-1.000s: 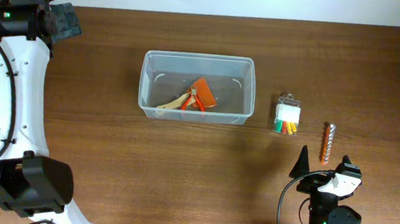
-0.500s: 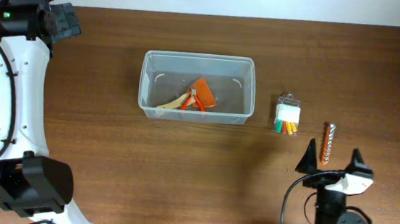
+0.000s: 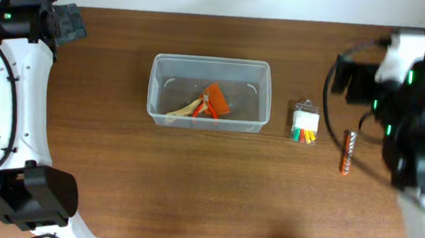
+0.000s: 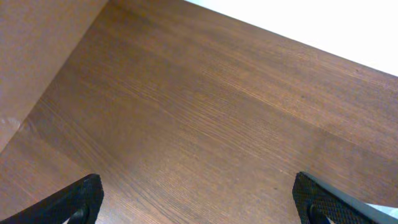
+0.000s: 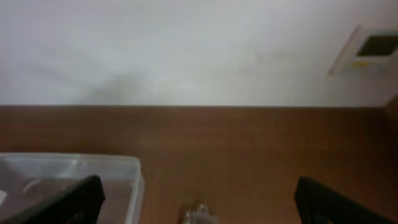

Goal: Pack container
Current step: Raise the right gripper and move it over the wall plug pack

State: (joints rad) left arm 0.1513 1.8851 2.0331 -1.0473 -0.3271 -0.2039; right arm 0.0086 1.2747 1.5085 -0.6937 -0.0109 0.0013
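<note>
The container [image 3: 163, 62] is a clear tub at the table's middle. An orange piece [image 3: 216, 98] and a pale wooden piece [image 3: 181, 111] lie inside it. My left gripper [image 3: 68, 23] is open and empty at the far left back corner; the left wrist view shows its jaws [image 4: 196, 186] wide apart over bare wood. My right arm [image 3: 408, 82] is raised high at the right, large and blurred. My right gripper [image 5: 196, 186] is open and empty in the right wrist view. It looks mostly out at the back wall, with the container's right end [image 5: 134, 180] at the view's lower left.
A small clear packet of coloured pieces [image 3: 304, 124] lies right of the tub and shows in the right wrist view [image 5: 199, 214]. A thin brown stick [image 3: 348, 152] lies right of the packet. A white wall [image 5: 186, 50] bounds the table's far edge.
My right arm has risen from the front right of the table and swung towards the back right, close under the overhead camera. The left arm and all objects have not moved.
</note>
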